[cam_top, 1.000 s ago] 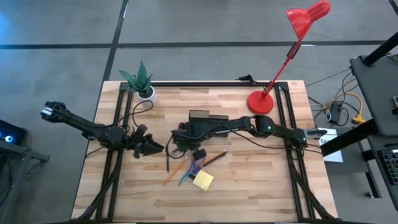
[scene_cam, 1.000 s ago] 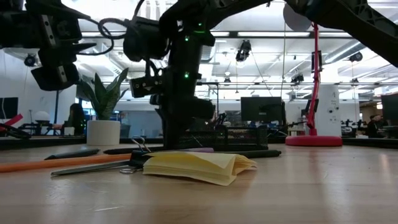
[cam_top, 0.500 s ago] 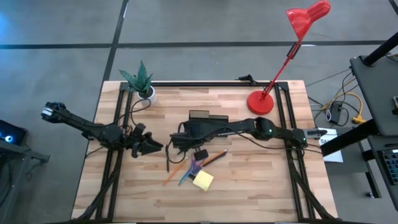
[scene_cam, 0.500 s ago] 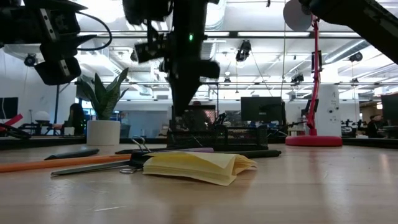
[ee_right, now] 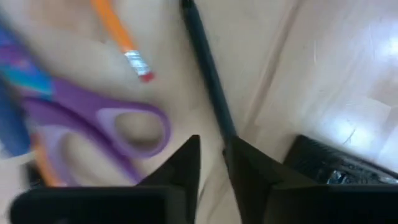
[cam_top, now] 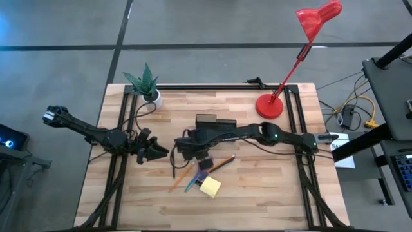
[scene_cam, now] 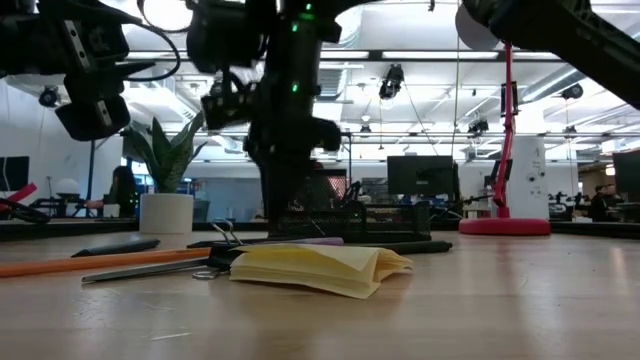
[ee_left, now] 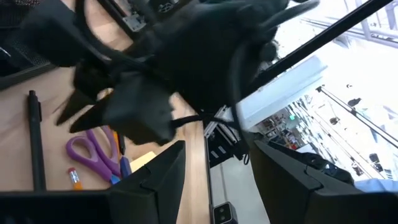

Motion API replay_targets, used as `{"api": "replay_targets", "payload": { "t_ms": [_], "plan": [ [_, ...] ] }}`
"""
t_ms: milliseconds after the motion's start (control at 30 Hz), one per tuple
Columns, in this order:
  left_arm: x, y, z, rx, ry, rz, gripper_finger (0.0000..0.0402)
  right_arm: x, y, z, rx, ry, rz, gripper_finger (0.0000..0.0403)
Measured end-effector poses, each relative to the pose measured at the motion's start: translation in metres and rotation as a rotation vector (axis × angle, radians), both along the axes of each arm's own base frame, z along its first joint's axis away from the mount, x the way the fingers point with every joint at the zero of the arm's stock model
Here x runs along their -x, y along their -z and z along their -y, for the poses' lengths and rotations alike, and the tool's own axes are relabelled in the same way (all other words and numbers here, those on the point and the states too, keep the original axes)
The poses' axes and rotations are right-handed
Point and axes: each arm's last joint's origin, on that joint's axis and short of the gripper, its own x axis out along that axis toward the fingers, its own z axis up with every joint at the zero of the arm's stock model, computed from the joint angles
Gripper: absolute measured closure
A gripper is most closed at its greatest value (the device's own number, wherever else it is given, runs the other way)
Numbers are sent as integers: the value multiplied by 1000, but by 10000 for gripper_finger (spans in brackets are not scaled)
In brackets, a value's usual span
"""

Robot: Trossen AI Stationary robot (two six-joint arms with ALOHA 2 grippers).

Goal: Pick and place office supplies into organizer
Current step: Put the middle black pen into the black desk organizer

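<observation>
Hovering just beside the organizer (cam_top: 207, 127), the right gripper (ee_right: 214, 163) shows a narrow finger gap (nothing held); dark pen (ee_right: 208, 74) and purple-handled scissors (ee_right: 106, 121) lie just ahead.

Open-plan lab: monitors (scene_cam: 415, 175), ceiling rigs behind table (cam_top: 257, 187)

Purple scissors (ee_left: 93, 154) lie beside a dark pen (ee_left: 35, 149) (the other arm (ee_left: 186, 62) looms above).
</observation>
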Motion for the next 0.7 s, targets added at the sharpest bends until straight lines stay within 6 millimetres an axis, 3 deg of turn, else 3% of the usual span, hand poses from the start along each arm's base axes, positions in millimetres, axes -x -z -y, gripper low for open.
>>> {"api": "replay_targets", "payload": {
  "t_ms": [167, 300, 533, 700],
  "plan": [
    [-1, 1, 0, -3, 0, -12, 235, -3, 9, 6, 40, -36, 8, 269],
    [-1, 2, 0, -4, 0, -15, 235, -1, 17, 18, 58, -46, -23, 245],
    [-1, 2, 1, -4, 0, -15, 235, 3, 27, 37, 4, -25, -56, 254],
    [-1, 2, 1, -4, 0, -15, 235, 3, 28, 38, -18, -30, -57, 273]
  ]
}}
